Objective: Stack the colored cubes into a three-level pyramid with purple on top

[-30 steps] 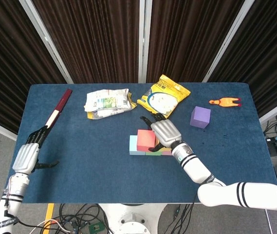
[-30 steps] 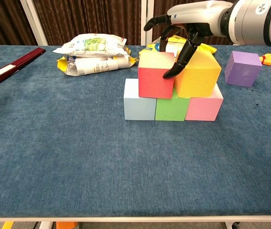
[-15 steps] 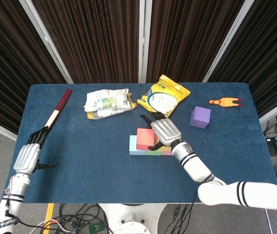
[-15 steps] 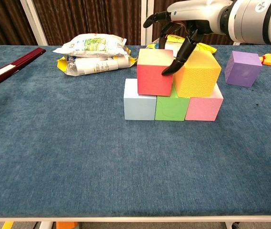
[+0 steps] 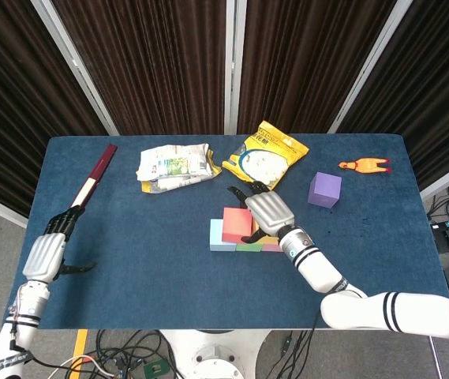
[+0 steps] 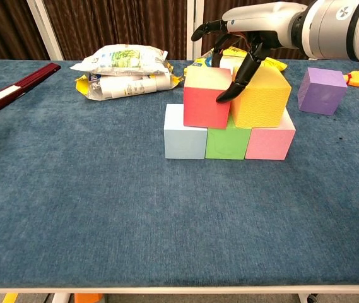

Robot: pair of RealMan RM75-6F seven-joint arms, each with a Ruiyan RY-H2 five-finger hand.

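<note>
Two levels built: light blue cube (image 6: 185,140), green cube (image 6: 227,142), pink cube (image 6: 270,142) below; red cube (image 6: 205,100), yellow cube (image 6: 262,96) above. Right robot hand (image 6: 245,38) spread over yellow cube, thumb and fingers around red cube. Purple cube (image 6: 321,90) unplaced on table (image 6: 103,208).

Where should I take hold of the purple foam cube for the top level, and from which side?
Take the purple foam cube by two opposite upright faces, coming down from above. It sits flat and alone on the blue table, well apart from the stack, with clear room around it. A top-down grip probably also leaves its underside free to set onto the red cube and yellow cube. The right hand is nearest.
</note>
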